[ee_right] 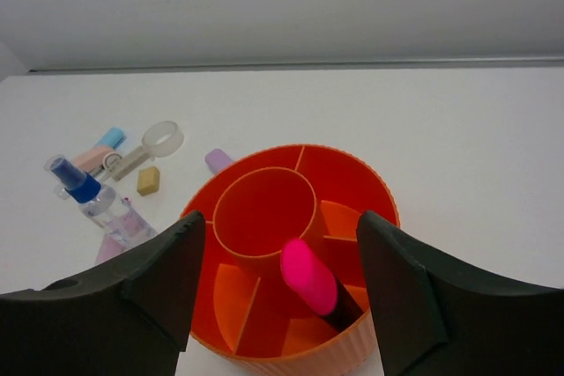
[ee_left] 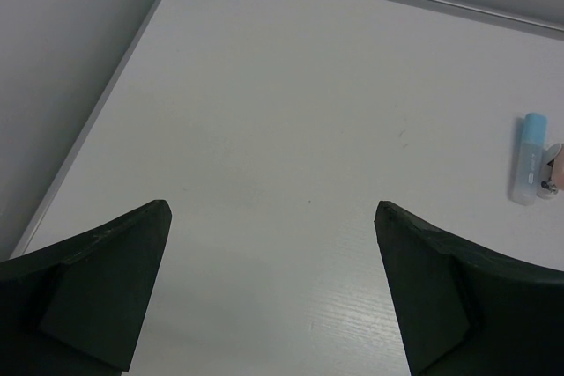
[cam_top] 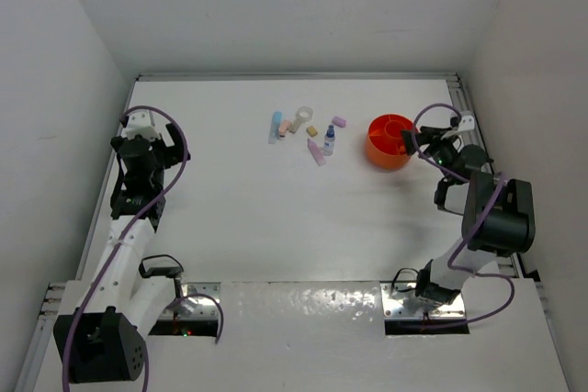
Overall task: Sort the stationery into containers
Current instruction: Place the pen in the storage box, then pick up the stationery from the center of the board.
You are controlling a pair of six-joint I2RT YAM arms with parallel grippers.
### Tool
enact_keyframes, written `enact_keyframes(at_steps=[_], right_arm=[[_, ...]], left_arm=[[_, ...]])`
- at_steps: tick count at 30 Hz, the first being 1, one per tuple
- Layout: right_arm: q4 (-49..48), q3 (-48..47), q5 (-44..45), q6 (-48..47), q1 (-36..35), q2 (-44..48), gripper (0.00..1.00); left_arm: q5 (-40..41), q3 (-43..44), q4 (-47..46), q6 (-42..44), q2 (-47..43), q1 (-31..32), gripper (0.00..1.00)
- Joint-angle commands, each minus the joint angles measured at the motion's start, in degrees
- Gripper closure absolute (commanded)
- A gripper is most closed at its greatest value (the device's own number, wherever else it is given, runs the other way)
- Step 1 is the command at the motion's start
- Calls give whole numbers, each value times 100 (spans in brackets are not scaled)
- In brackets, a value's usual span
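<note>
Right pincer [ee_right: 279, 217], fingers apart, hangs over the tub [ee_right: 348, 180]. The marker [ee_right: 313, 281] lies in an outer compartment between its fingers, the bottle [ee_right: 84, 189] to its left. Left pincer [ee_left: 271, 207], also apart, has a blue stick [ee_left: 527, 158] far to its right.

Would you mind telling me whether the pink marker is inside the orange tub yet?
Inside: the pink marker leans in an outer compartment of the orange tub.
</note>
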State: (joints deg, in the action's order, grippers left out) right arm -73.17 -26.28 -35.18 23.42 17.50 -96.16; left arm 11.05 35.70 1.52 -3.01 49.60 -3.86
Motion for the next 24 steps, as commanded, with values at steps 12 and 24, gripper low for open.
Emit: enact_keyframes(at_steps=[12,24], right_arm=[[1344,-298,361,-661,-499,2222,30],[7115,-1828,3033,-1489,-3383,2893,27]], left_arm=[[-445,148,-328,125,-65,-80,1],[-1666,174,-634,160,304,-80,17]])
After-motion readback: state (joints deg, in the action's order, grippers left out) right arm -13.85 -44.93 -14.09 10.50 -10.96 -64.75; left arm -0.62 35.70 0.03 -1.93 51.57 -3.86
